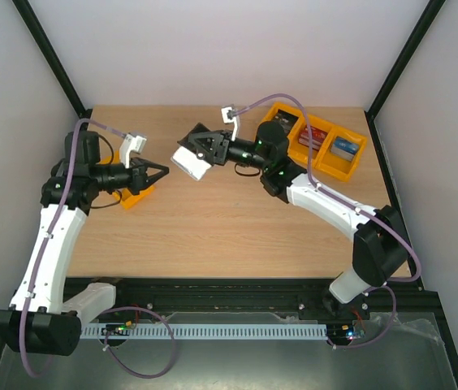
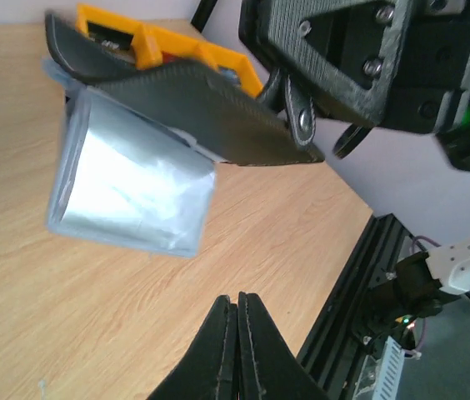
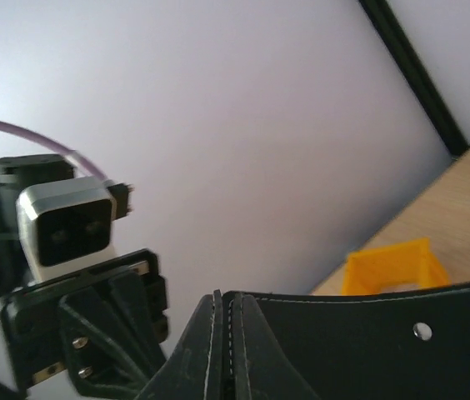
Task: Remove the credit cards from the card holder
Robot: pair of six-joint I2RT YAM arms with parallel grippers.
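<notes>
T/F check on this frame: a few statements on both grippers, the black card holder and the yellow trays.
1. The right gripper is shut on the black folding card holder and holds it off the wooden table. True.
2. The left gripper has its jaws wide open. False: they are closed together, and nothing shows between them.
3. A grey-blue clear pocket hangs out of the card holder. True.
4. The yellow plastic trays at the table's far right are empty. False: they hold dark, red and blue stacks.
</notes>
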